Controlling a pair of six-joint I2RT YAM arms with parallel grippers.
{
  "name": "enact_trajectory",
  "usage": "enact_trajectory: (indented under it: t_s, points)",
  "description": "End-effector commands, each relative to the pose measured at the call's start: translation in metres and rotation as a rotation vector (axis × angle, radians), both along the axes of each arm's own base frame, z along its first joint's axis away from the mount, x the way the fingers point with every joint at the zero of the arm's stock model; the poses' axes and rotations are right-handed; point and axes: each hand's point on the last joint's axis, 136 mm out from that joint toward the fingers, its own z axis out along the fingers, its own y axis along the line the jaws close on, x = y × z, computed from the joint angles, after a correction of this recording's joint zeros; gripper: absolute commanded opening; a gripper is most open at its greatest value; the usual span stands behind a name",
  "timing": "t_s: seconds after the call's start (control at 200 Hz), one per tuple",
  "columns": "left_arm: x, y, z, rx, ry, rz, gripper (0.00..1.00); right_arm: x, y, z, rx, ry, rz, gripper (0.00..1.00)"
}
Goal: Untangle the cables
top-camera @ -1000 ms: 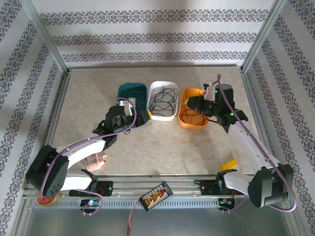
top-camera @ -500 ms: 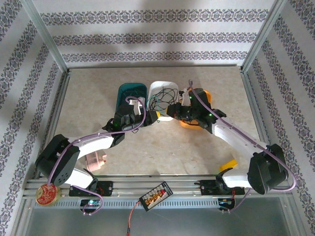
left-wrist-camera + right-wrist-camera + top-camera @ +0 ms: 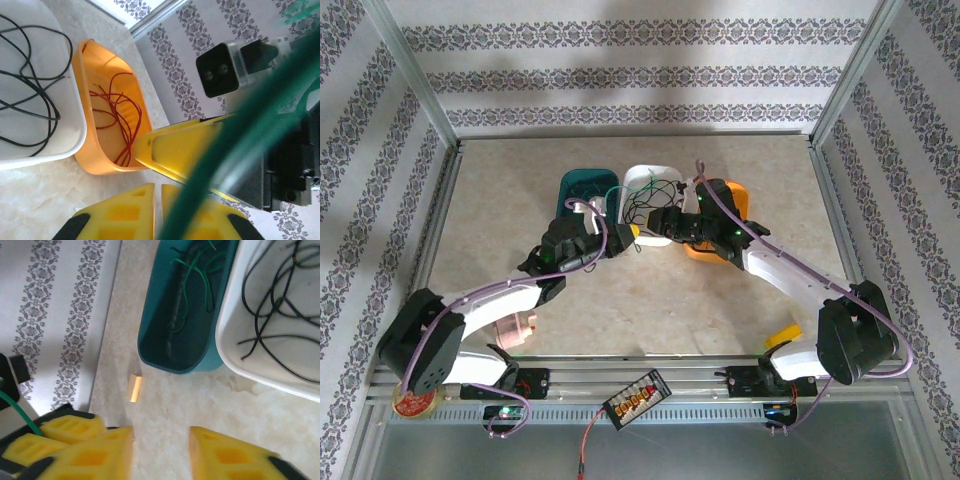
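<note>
Claw L (image 3: 157, 192) clamped on green cable (image 3: 235, 140), which runs up past it; claw R (image 3: 161, 437) close by, jaws apart, cable off to its side.

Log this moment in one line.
left claw shut on green cable | right claw open | black cables in white bin | red cables in orange bin

1. Orange bin (image 3: 105, 162), white bin (image 3: 45, 155), teal bin (image 3: 155, 342): smooth plastic, faintly glossy.
2. Table (image 3: 210, 400): matt, marbled stone-look top.
3. Frame rails (image 3: 415, 80): brushed metal.
4. Green cable (image 3: 240, 137): smooth, shiny sheath.
5. Walls (image 3: 640, 75): patterned paper.
</note>
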Motion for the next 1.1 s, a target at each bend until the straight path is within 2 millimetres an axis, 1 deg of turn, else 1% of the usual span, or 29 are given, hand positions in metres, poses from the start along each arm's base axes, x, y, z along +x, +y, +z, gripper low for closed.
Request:
enact_trajectory:
  t_s: [0.0,0.08,0.195,0.265,0.355,0.405,0.455,0.49,0.53,0.62,0.705,0.75,0.78,0.845,0.91,0.96,1.02,1.094]
  points:
    - [0.012,0.025,0.009,-0.005,-0.047,0.117,0.07,0.006,-0.004,0.013,0.021,-0.040,-0.024,0.47]
    - [0.023,0.046,0.005,-0.001,-0.020,0.207,0.06,0.010,-0.016,0.013,0.020,-0.041,-0.069,0.53]
    - [0.042,0.080,-0.010,0.025,0.067,0.332,0.05,0.015,-0.041,0.015,0.022,-0.047,-0.141,0.54]
    - [0.052,0.101,-0.025,0.042,0.153,0.411,0.05,0.014,-0.054,0.015,0.022,-0.050,-0.169,0.55]
    - [0.064,0.129,-0.052,0.081,0.298,0.504,0.06,0.010,-0.065,0.012,0.008,-0.047,-0.184,0.55]
    - [0.070,0.139,-0.064,0.118,0.357,0.536,0.06,0.007,-0.068,0.009,-0.003,-0.043,-0.187,0.55]
    - [0.075,0.146,-0.075,0.155,0.397,0.562,0.11,0.004,-0.071,0.006,-0.009,-0.038,-0.191,0.55]
    - [0.079,0.149,-0.080,0.180,0.406,0.571,0.15,0.003,-0.073,0.005,-0.010,-0.037,-0.193,0.55]
    - [0.083,0.150,-0.085,0.203,0.420,0.578,0.17,0.001,-0.074,0.003,-0.013,-0.033,-0.194,0.55]
    - [0.096,0.147,-0.091,0.225,0.434,0.575,0.23,-0.001,-0.077,0.002,-0.022,-0.032,-0.197,0.55]
    - [0.108,0.144,-0.096,0.232,0.444,0.576,0.35,-0.002,-0.079,0.001,-0.030,-0.034,-0.198,0.55]
    - [0.114,0.142,-0.095,0.235,0.433,0.573,0.41,-0.002,-0.080,0.002,-0.032,-0.037,-0.199,0.55]
    - [0.118,0.142,-0.095,0.241,0.424,0.573,0.44,-0.002,-0.081,0.003,-0.034,-0.041,-0.199,0.55]
    - [0.127,0.140,-0.091,0.251,0.402,0.570,0.48,-0.002,-0.083,0.003,-0.039,-0.041,-0.200,0.55]
    - [0.135,0.137,-0.083,0.256,0.380,0.560,0.57,-0.002,-0.085,0.003,-0.042,-0.042,-0.203,0.55]
    - [0.139,0.135,-0.076,0.264,0.364,0.550,0.61,-0.003,-0.086,0.004,-0.043,-0.044,-0.205,0.55]
    - [0.140,0.135,-0.066,0.265,0.344,0.549,0.65,-0.003,-0.088,0.005,-0.045,-0.047,-0.207,0.55]
    - [0.138,0.137,-0.048,0.267,0.297,0.553,0.70,-0.003,-0.092,0.006,-0.046,-0.051,-0.218,0.55]
